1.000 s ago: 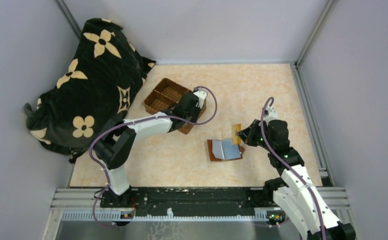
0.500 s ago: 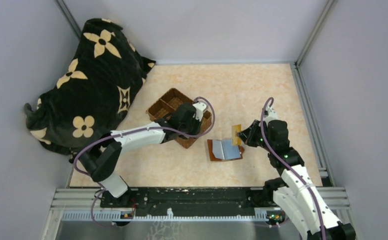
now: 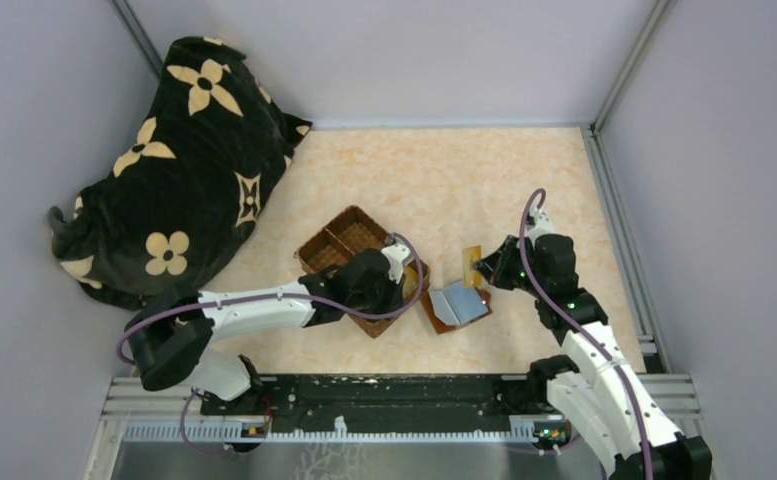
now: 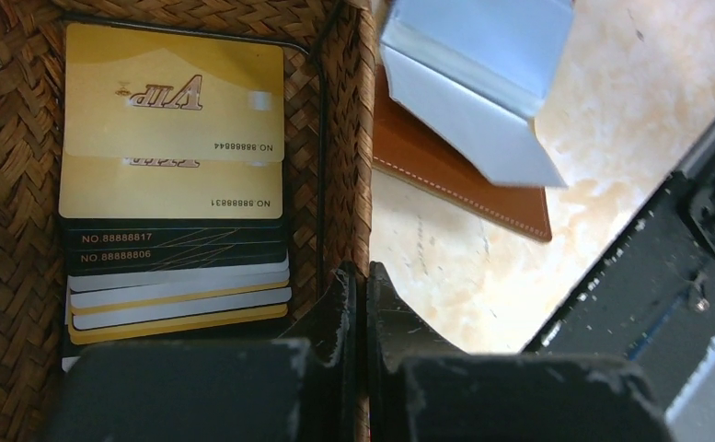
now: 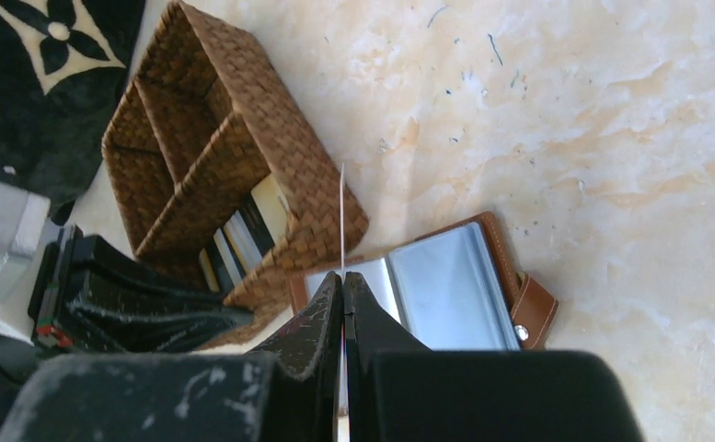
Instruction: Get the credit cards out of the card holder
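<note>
- Bag [image 3: 174,150]: black, flowered, upper left of the overhead view.
- Basket [image 3: 326,232]: wicker, three compartments, centre frame. The left claw [image 4: 364,273] is closed and seemingly pinches the basket's wall, though the grip itself is hard to see.
- Card holder [image 3: 456,305]: brown, lying open just right of the basket.
- Cards [image 4: 174,138]: stacked in the basket compartment nearest the holder.
- Gold card [image 3: 473,266]: out of the holder and standing on edge, clamped in the right claw [image 5: 344,281]. Its long axis runs up-frame. The basket lies left of it, so the right arm is best placed to drop it in.

A peach-marbled counter [image 3: 484,170] is enclosed by plain grey walls [image 3: 414,50], and a black flower-patterned cloth [image 3: 164,170] is heaped well beyond and left of the left pincer [image 4: 361,276].
</note>
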`<state>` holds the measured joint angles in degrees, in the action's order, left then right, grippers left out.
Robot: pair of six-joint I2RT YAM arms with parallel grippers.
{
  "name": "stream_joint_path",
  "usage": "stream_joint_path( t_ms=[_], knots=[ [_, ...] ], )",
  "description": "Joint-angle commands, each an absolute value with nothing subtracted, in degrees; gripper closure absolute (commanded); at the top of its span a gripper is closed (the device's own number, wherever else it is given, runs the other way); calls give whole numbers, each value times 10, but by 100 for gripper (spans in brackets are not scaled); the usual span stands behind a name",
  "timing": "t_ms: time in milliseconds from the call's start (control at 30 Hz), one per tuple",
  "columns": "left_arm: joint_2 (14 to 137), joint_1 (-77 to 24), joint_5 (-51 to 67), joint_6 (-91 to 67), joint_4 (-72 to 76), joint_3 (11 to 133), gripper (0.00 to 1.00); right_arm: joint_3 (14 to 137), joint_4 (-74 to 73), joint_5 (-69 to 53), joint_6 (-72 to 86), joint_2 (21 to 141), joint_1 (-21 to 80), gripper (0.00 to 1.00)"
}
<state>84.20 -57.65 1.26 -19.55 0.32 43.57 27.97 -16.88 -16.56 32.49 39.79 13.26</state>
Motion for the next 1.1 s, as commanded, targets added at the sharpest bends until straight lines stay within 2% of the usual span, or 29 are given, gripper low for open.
stream_joint_path(
  t_ms=[0, 200, 433, 667, 733, 900, 1067],
  knots=[
    [806, -605, 15, -253, 2, 408, 95, 322, -130, -182, 307, 412, 129, 100],
    [769, -611, -14, -256, -2, 403, 55, 378, -147, -196, 269, 446, 132, 100],
    [715, -610, -55, -252, -9, 405, 24, 461, -173, -180, 242, 505, 196, 100],
    [588, -610, -194, -323, -22, 354, 14, 567, -217, -45, 197, 637, 364, 100],
    [539, -610, -234, -342, -24, 331, 10, 585, -223, -26, 188, 671, 385, 100],
    [439, -610, -292, -370, -59, 286, 7, 621, -239, 26, 165, 745, 437, 100],
    [405, -610, -309, -373, -97, 279, 6, 641, -242, 68, 156, 796, 475, 100]
  ],
)
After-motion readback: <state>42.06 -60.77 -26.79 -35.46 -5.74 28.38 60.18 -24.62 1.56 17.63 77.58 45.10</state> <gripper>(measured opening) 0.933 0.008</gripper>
